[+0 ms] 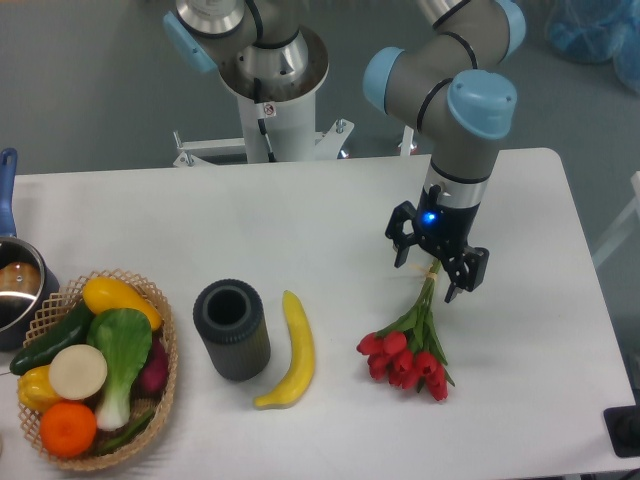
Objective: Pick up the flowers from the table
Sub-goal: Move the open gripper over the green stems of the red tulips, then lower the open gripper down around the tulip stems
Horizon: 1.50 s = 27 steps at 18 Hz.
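Robot lab: pedestal-mounted arm (pixel 455 110), bare white table (pixel 200 220), grey floor, staged toy produce basket (pixel 165 340).

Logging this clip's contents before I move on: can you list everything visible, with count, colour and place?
flowers: one bunch, red tulips, green stems, right of centre
table: one, white
banana: one, yellow, left of flowers
cylinder cup: one, dark grey, left of banana
basket: one, tan wicker, front left, holding mixed vegetables
pot: one, blue handle, left edge
gripper: one, black, open, straddling the stem end
arm: one, grey and light blue
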Motion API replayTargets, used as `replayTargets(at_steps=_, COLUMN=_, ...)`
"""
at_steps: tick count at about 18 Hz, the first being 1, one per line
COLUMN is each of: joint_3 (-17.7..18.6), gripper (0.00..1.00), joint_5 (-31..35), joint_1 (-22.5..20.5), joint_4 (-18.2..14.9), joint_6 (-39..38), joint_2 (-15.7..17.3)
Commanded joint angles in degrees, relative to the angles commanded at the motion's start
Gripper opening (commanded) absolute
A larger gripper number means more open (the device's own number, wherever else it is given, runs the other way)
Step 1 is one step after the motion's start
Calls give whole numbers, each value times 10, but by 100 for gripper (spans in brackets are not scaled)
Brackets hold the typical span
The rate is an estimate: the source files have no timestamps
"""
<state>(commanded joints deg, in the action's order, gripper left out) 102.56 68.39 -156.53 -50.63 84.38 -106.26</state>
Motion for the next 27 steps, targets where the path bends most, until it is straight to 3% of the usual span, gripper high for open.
replayTargets(at_steps=5, joint_3=21, gripper=100, joint_5=-78, joint_1=-36, joint_4=0, joint_6=0, joint_2=-1)
replayTargets(at_steps=13, joint_3=24, gripper=100, joint_5=-70, joint_1=-52, joint_4=-10, joint_6=-3, joint_2=-22)
replayTargets(at_steps=21, joint_3=17, gripper=100, joint_5=-26, joint_1=-60, joint_4=-26, joint_6=-90, joint_2=-26)
replayTargets(at_steps=24, joint_3=16, gripper=100, joint_5=36, joint_1=-62, joint_4=-27, joint_6=-93, joint_2=-34)
replayTargets(at_steps=27, joint_3=18, gripper=100, joint_5=53, joint_1=-57, joint_4=-29, joint_6=-98, joint_2=-41)
